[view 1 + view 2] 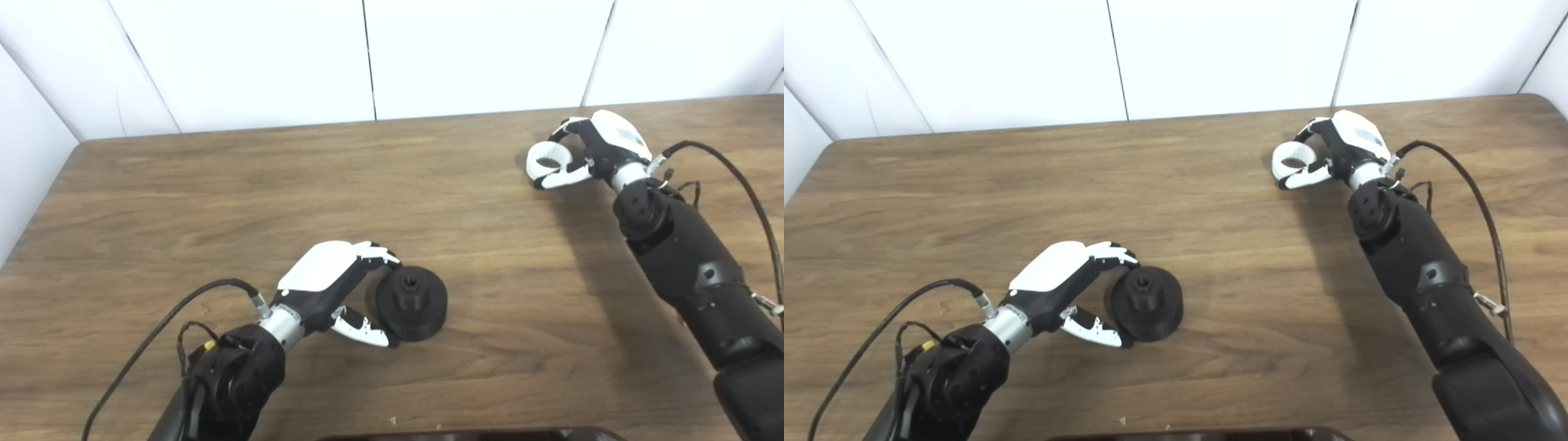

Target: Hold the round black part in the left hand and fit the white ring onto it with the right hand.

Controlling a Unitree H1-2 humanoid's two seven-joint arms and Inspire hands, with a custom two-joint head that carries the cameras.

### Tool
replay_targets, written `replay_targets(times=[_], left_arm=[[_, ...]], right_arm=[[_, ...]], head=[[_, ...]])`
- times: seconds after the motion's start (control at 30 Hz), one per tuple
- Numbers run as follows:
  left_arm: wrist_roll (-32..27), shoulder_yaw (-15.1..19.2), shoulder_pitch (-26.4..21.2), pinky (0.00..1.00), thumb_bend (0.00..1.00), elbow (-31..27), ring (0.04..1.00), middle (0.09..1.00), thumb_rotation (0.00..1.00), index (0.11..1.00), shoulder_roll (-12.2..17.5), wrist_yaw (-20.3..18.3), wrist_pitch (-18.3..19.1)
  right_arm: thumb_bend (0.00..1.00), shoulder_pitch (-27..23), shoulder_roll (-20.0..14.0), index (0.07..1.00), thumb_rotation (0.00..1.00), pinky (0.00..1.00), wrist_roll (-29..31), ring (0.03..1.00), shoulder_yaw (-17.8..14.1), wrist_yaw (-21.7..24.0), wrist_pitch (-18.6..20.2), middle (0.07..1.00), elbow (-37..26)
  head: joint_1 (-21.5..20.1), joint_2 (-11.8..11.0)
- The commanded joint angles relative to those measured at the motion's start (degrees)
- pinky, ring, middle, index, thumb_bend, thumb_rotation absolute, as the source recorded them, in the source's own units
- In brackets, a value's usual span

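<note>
Black part (411,302), near-centre on counter (184,196), looks stiff, prob. solid plastic w/ raised hub, left robot hand (334,288) pinching its rim; white ring (547,163), far right, looks light/rigid, right robot hand (591,153) curled around it.

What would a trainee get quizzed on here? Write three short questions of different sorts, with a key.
1. True or false: the white ring already sits on the round black part.
2. Which hand is at the round black part? A) left hand B) right hand C) neither
3. Fill in: the round black part rests on the ___.

Key: 1 false, the ring is far off by the right hand's fingers. 2 A. 3 table.
</note>
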Motion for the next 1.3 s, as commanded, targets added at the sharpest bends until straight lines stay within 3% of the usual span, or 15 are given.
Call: replay_targets(times=[0.0,0.37,0.47,0.53,0.67,1.27], left_arm=[[0.0,0.1,0.0,0.86,0.79,-0.6,0.932,0.873,0.26,0.732,0.5,-0.5,-0.1],[-0.1,-0.1,0.0,0.87,0.79,-0.2,0.93,0.873,0.26,0.734,0.3,-0.3,-0.2],[0.1,-0.3,-0.1,0.87,0.79,0.0,0.93,0.873,0.26,0.734,0.3,-0.4,-0.1],[0.2,-0.3,-0.1,0.87,0.8,0.1,0.93,0.873,0.26,0.734,0.3,-0.4,-0.1],[0.0,-0.3,0.0,0.87,0.8,0.0,0.929,0.873,0.26,0.734,0.2,-0.4,-0.1],[0.6,-0.7,-0.2,0.86,0.79,0.1,0.928,0.873,0.26,0.735,-0.3,-0.6,0.0]], right_arm=[[0.72,-1.7,-1.0,0.621,0.23,0.83,0.2,0.937,-1.0,-1.1,-1.3,0.882,-3.5],[0.73,1.0,-2.4,0.598,0.27,0.8,-0.8,0.919,-1.5,0.4,-0.1,0.863,-10.9],[0.73,2.1,-2.5,0.597,0.26,0.83,-0.7,0.925,-2.0,1.7,1.2,0.864,-14.2],[0.59,2.9,-2.6,0.527,0.19,0.83,-0.8,0.928,-2.3,2.4,1.8,0.863,-16.5],[0.52,4.8,-2.7,0.495,0.16,0.83,-1.5,0.923,-2.7,4.5,4.1,0.862,-22.8],[0.52,13.9,-1.0,0.492,0.15,0.78,-3.9,0.9,-2.5,16.2,10.1,0.85,-49.8]], head=[[0.0,0.1],[-0.1,0.3],[0.0,0.4],[0.0,0.4],[0.3,0.6],[0.6,1.1]])
